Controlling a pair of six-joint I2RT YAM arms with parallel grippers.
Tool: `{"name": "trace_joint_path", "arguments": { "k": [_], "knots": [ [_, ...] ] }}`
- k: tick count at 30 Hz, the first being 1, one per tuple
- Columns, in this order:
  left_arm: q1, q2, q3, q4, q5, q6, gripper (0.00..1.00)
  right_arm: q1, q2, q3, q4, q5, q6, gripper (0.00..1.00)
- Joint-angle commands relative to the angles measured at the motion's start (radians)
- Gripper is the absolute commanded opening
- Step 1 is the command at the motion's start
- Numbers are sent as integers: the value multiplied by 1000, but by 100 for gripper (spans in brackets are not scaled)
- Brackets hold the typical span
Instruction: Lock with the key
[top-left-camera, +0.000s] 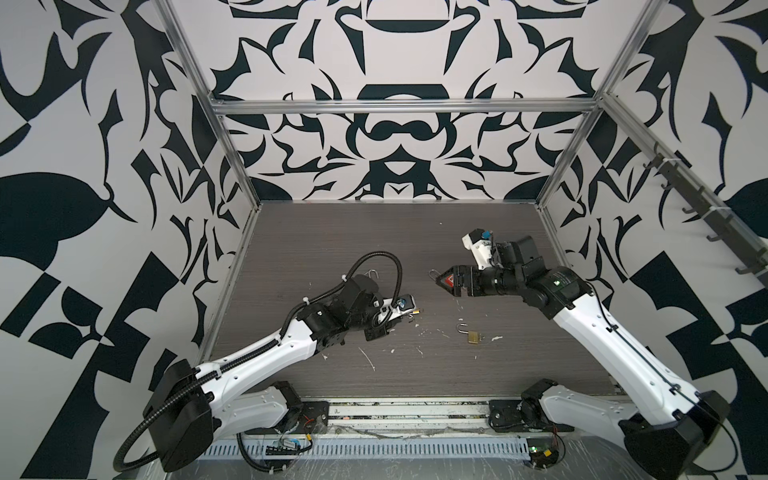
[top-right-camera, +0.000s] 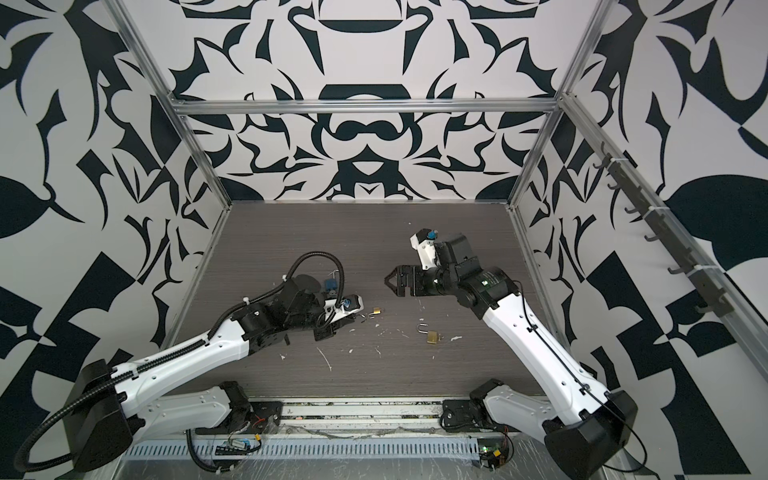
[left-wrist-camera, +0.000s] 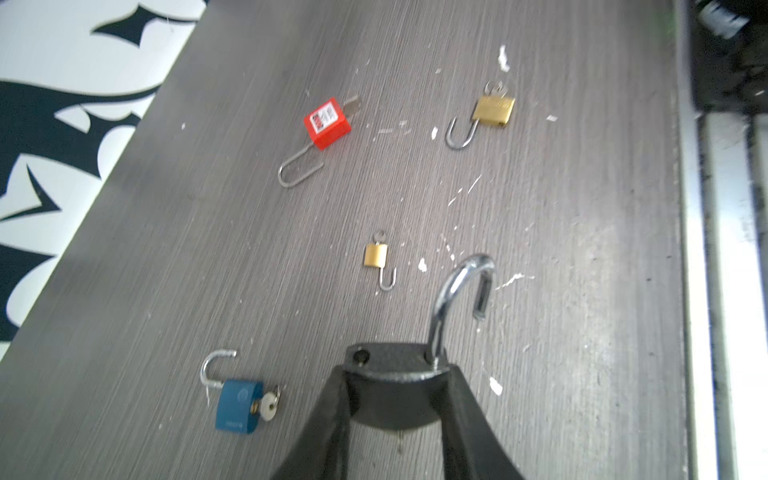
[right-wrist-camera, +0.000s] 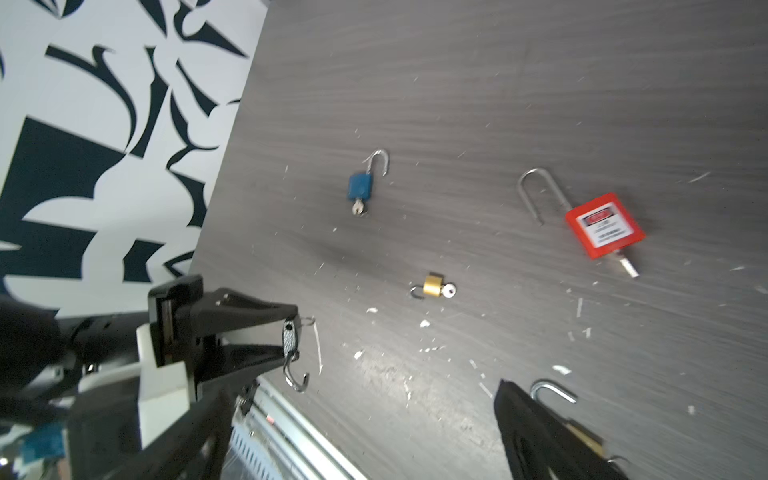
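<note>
While the left gripper (right-wrist-camera: 291, 334) is pinched onto the grey padlock (left-wrist-camera: 395, 395), the job has only just begun. Its jaws are partly closed, one on each side of the lock's body. They hold it up off the bench (top-left-camera: 374, 232), over the left half, about midway between the front and back edges. The silver loop (left-wrist-camera: 457, 282) of that lock is swung open, with its free end out of its hole. I cannot tell if a key sits in this lock.

The right gripper (top-right-camera: 388, 284) has its jaws wide apart and holds nothing. It hangs over the middle of the bench, above the red padlock (left-wrist-camera: 328, 122).

Four locks lie flat on the bench, all with open loops. They are the red one, a blue padlock (left-wrist-camera: 239, 405) with a key (left-wrist-camera: 268, 403) in it nearer the left edge, a small gold padlock (left-wrist-camera: 376, 254) near the middle, and a bigger gold padlock (left-wrist-camera: 494, 110) nearer the front edge.

So I think no lock is shut yet. The loop has to be pushed into its hole, and a key turned.
</note>
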Motion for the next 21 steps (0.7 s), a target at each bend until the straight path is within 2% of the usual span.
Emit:
{"name": "trace_joint_path", "arguments": {
  "k": [1, 5, 10, 21],
  "knots": [
    [0, -21, 12, 109, 173, -51, 0, 0, -41, -39, 26, -127, -28, 100],
    [10, -2, 41, 55, 185, -87, 3, 0, -29, -54, 66, -130, -26, 100],
    [48, -2, 32, 83, 228, -144, 5, 13, 6, -66, 57, -218, -66, 94],
    [124, 101, 100, 49, 325, -197, 6, 158, 5, -88, 59, -207, -127, 87]
  ]
}}
